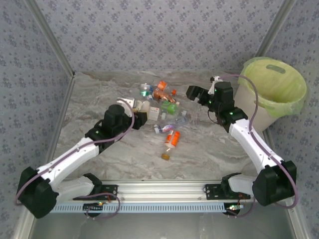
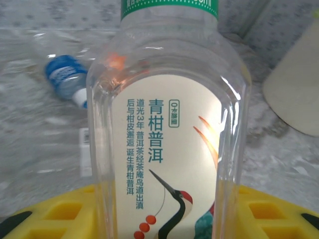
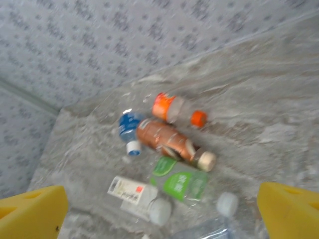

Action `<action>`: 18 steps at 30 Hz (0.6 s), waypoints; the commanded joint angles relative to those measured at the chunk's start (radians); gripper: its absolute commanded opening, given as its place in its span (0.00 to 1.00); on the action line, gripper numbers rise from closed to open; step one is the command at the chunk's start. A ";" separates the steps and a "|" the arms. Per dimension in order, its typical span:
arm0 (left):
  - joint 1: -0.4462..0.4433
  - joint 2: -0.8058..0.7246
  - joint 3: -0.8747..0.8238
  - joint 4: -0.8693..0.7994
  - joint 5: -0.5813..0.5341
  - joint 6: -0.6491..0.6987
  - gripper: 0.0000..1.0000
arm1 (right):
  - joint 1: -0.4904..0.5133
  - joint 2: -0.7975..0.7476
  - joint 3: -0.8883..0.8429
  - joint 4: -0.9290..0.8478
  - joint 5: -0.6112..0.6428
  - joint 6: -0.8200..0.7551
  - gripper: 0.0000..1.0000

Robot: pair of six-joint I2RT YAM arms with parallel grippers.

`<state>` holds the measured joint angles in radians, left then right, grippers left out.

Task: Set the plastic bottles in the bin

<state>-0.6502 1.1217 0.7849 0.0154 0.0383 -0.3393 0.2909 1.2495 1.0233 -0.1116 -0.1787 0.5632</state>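
The left pincer is closed on a clear bottle with a bird on its label. The right pincer is wide open and holds nothing. It hangs over the other plastic bottles lying in a heap on the surface. The bin stands at the far right.

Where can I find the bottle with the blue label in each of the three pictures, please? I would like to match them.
Top external: the blue-label bottle lies at the pile's far left, beside the brown bottle.
Left wrist: upper left, behind the white-label bottle between the left fingers.
Right wrist: left of centre, against the brown bottle.
Shared landmark: the marbled table.
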 commanded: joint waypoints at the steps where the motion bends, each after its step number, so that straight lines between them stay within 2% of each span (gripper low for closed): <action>1: 0.004 0.067 0.102 0.094 0.189 0.102 0.00 | 0.009 0.031 0.062 0.048 -0.264 0.059 1.00; 3: 0.005 0.111 0.139 0.093 0.236 0.118 0.00 | 0.017 0.044 0.061 0.109 -0.356 0.118 1.00; 7: 0.003 0.180 0.194 0.095 0.317 0.131 0.00 | 0.048 0.049 0.037 0.243 -0.409 0.169 1.00; 15: 0.001 0.226 0.220 0.133 0.374 0.102 0.00 | 0.097 0.090 0.087 0.228 -0.357 0.133 1.00; 18: -0.012 0.235 0.232 0.113 0.358 0.124 0.00 | 0.115 0.123 0.109 0.223 -0.341 0.136 0.98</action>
<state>-0.6510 1.3506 0.9657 0.0937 0.3679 -0.2428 0.3870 1.3468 1.0912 0.1028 -0.5232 0.6926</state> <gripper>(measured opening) 0.491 0.985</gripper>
